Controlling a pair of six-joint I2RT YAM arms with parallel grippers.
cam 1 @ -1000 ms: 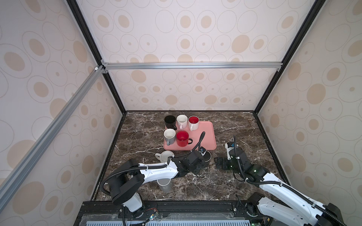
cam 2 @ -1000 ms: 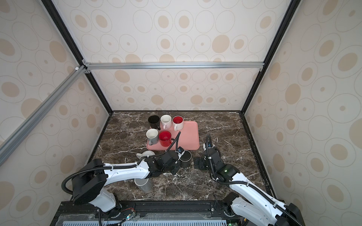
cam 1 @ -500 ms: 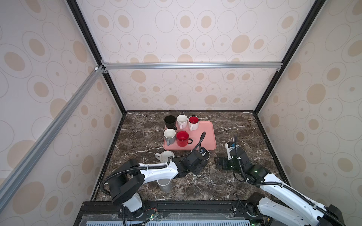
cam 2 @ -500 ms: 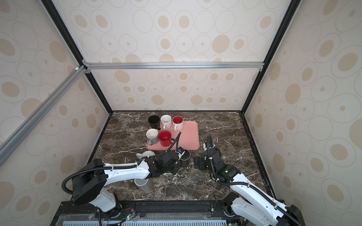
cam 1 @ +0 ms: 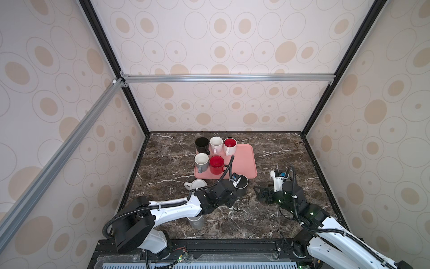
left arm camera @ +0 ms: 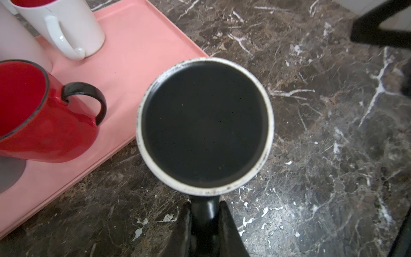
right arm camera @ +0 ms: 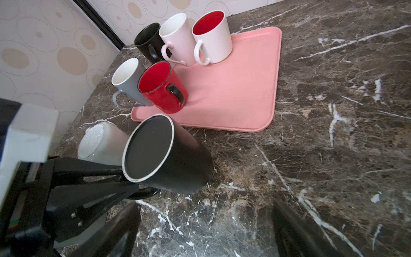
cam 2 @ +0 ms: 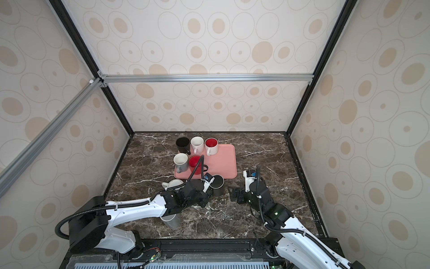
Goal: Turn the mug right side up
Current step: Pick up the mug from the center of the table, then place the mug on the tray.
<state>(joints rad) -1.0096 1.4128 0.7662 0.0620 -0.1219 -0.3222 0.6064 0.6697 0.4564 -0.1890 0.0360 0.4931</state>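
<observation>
The black mug (cam 1: 242, 184) (cam 2: 217, 184) hangs upside down a little above the marble table, just in front of the pink tray. Its white-ringed base (left arm camera: 204, 124) faces up. My left gripper (left arm camera: 205, 208) is shut on the mug's black handle, one finger on each side. From the right wrist view the mug (right arm camera: 178, 160) shows with the left gripper's fingers (right arm camera: 111, 189) at its near side. My right gripper (cam 1: 258, 192) (right arm camera: 205, 213) hovers open a short way right of the mug, with only bare table between its fingers.
The pink tray (cam 1: 244, 160) carries several upright mugs along its left side, the red one (left arm camera: 33, 115) nearest. A white mug (cam 1: 197, 185) lies base up left of the black one. A grey cup (cam 1: 196, 221) stands under my left arm.
</observation>
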